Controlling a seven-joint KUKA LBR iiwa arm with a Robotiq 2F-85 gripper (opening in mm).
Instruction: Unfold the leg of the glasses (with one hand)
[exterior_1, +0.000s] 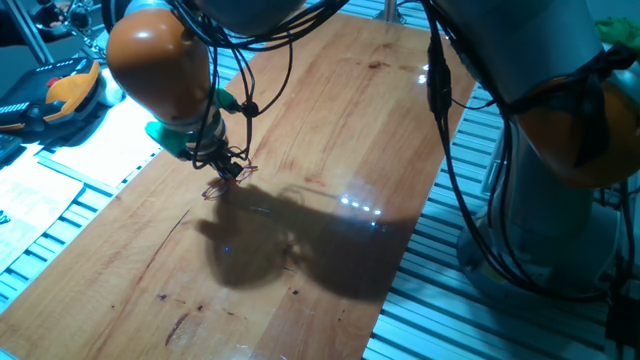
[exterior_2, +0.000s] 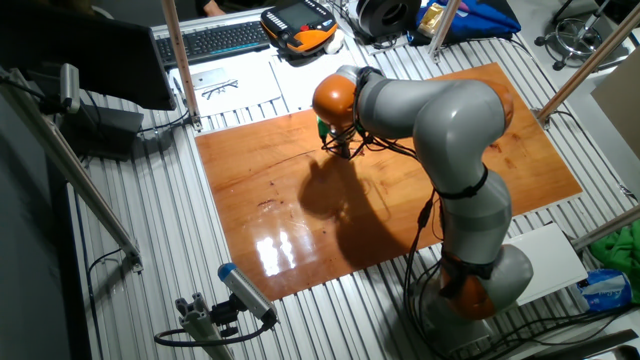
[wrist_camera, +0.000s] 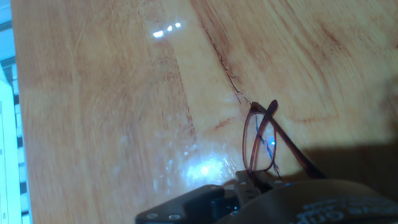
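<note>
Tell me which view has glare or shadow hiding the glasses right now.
One fixed view: the arm's dark shadow lies just beside the glasses, glare further right. The other fixed view: glare near the board's front edge, glasses too small to see. Hand view: glasses sharp, glare patch to their left.

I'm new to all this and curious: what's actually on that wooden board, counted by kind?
Glasses: 1
Robot gripper: 1, down at the glasses
Wooden board: 1
Total: 3
</note>
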